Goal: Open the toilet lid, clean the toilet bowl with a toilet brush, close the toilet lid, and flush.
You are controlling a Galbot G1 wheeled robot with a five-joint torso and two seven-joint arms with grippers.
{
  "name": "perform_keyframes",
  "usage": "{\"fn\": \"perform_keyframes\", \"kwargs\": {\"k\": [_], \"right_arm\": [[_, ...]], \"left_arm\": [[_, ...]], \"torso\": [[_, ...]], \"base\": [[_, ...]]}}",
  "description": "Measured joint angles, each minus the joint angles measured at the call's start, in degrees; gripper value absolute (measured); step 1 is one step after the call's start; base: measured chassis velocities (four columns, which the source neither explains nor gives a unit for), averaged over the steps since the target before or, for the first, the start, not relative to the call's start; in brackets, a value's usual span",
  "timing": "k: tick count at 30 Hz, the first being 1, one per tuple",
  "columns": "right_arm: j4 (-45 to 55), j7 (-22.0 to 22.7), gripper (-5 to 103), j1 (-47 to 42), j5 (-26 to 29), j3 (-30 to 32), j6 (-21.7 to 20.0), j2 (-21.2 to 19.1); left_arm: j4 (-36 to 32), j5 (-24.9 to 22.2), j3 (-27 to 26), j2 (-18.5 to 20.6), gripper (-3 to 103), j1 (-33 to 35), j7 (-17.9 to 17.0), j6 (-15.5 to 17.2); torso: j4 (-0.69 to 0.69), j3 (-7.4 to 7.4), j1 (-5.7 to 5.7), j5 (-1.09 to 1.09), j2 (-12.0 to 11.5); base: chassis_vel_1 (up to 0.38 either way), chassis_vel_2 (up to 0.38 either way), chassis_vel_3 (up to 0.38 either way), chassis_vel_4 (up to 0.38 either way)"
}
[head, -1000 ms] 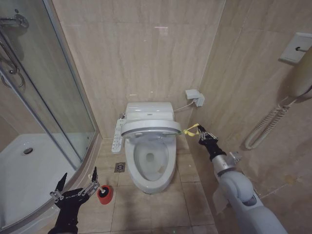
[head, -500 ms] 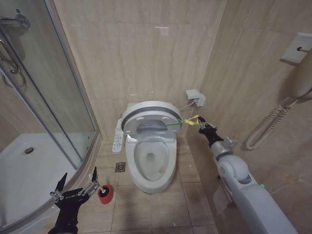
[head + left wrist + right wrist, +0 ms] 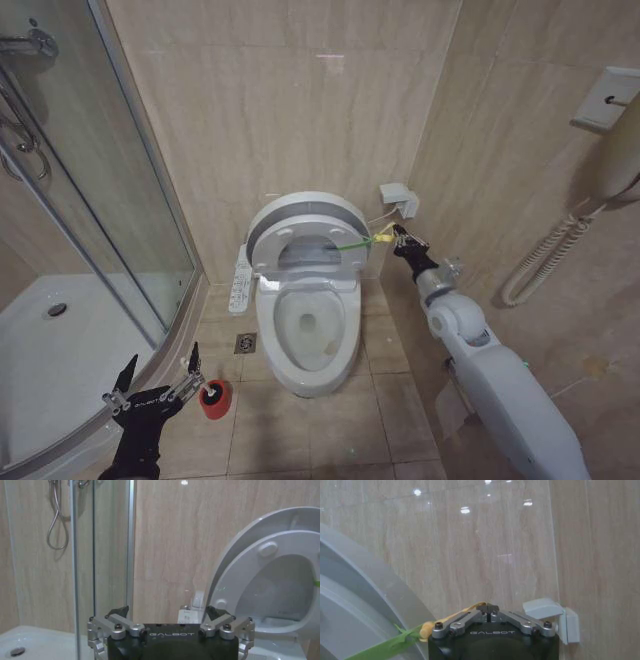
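A tiled bathroom corner: the toilet lid [image 3: 300,215] is only partway raised in front of the far wall, the white seat ring [image 3: 310,245] lifted with it, both tilted back over the open toilet bowl [image 3: 305,330]. The bowl sits on the floor between the glass shower enclosure [image 3: 90,200] on the left and the tiled side wall on the right, with its white button panel [image 3: 241,278] along its left side.

The robot's right hand [image 3: 397,236] reaches out to the right edge of the lid, its fingers pinched together on a yellow loop [image 3: 381,238] that is joined to a green strap [image 3: 350,243] running across to the lid's rim. In the right wrist view the closed fingertips meet at the loop [image 3: 451,615], and the word "GALBOT" is printed in white on the black hand body. Just right of the hand, a small grey wall box [image 3: 399,198] is fixed to the tiles.

The left hand [image 3: 158,384] hovers low at the near left, beside the shower's curved base, fingers spread wide and holding nothing; "GALBOT" reads on it too in the left wrist view [image 3: 170,620]. Just right of it on the floor stands the red cup holder [image 3: 214,399] with the toilet brush [image 3: 212,392] seated in it, its white handle sticking up. A floor drain [image 3: 246,343] lies between holder and bowl.
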Motion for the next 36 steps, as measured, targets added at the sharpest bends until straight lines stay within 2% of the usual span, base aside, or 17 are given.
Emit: {"fn": "perform_keyframes", "kwargs": {"k": [36], "right_arm": [[-17.33, 2.78, 0, 21.76, 0.36, -11.39, 0.46, 3.83]], "left_arm": [[0.0, 0.0, 0.0, 0.0, 100, 0.0, 0.0, 0.0]], "torso": [[0.0, 0.0, 0.0, 0.0, 0.0]], "base": [[0.0, 0.0, 0.0, 0.0]]}}
